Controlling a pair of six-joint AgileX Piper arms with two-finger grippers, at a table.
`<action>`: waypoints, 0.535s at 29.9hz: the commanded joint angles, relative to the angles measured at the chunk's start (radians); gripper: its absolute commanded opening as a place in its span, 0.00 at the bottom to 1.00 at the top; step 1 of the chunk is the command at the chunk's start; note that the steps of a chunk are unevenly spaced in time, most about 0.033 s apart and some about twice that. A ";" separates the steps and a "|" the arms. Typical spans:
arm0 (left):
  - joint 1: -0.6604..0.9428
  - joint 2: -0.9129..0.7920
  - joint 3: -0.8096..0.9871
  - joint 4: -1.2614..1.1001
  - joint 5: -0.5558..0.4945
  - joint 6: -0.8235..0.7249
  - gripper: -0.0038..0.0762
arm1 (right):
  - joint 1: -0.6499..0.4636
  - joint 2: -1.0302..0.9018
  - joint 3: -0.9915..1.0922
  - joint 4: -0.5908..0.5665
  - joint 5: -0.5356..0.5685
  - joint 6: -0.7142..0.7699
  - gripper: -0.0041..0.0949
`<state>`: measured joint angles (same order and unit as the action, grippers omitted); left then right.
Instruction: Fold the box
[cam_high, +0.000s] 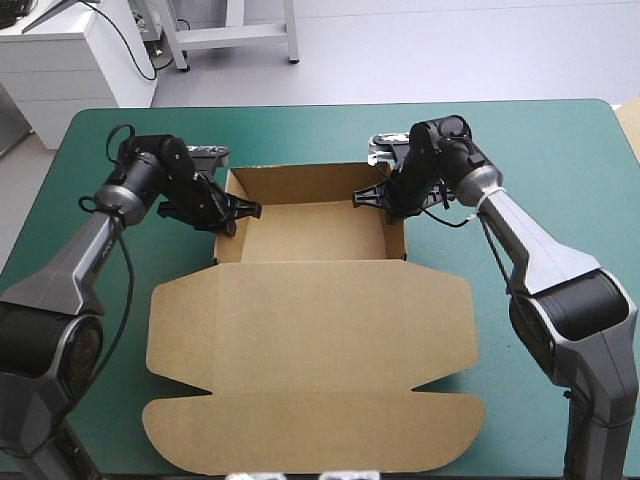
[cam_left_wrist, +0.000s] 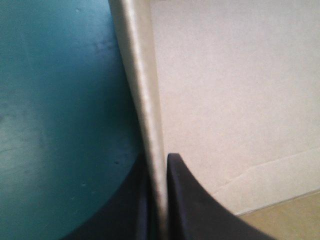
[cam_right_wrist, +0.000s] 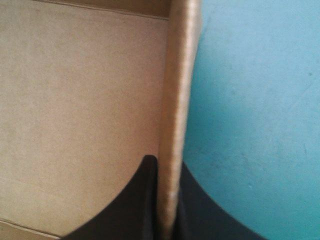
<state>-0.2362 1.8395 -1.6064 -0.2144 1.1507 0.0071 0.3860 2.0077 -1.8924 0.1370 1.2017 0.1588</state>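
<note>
Brown box (cam_high: 310, 330) at the middle of the teal-green counter (cam_high: 560, 140), part-formed: an open tray at its far end with back and side walls raised, lid panel and rounded flaps flat at its near end. Left claw (cam_high: 243, 211) all but closed, pinching the box's left wall, one black finger inside, one outside. Right claw (cam_high: 366, 198) likewise nearly closed on the box's right wall.

Probably the step of setting the side walls: hold both pinches even, move in mirror, keep the walls square to the back wall, avoid creasing the board.

Around the box, smooth counter on every side. Beyond the box's far side, past the counter edge, pale floor (cam_high: 450, 40) and a white cabinet (cam_high: 70, 60).
</note>
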 joint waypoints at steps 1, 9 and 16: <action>-0.034 -0.011 -0.032 -0.066 0.004 0.040 0.04 | -0.003 -0.064 -0.036 0.037 -0.015 -0.061 0.03; -0.043 0.019 -0.032 -0.067 0.029 0.035 0.04 | -0.001 -0.064 -0.036 -0.072 0.028 0.032 0.14; -0.043 0.019 -0.035 -0.069 0.060 0.035 0.25 | -0.001 -0.064 -0.036 -0.137 0.025 0.045 0.57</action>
<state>-0.2666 1.8949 -1.6198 -0.2494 1.1592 0.0299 0.3858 2.0088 -1.8926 0.0273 1.2394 0.2057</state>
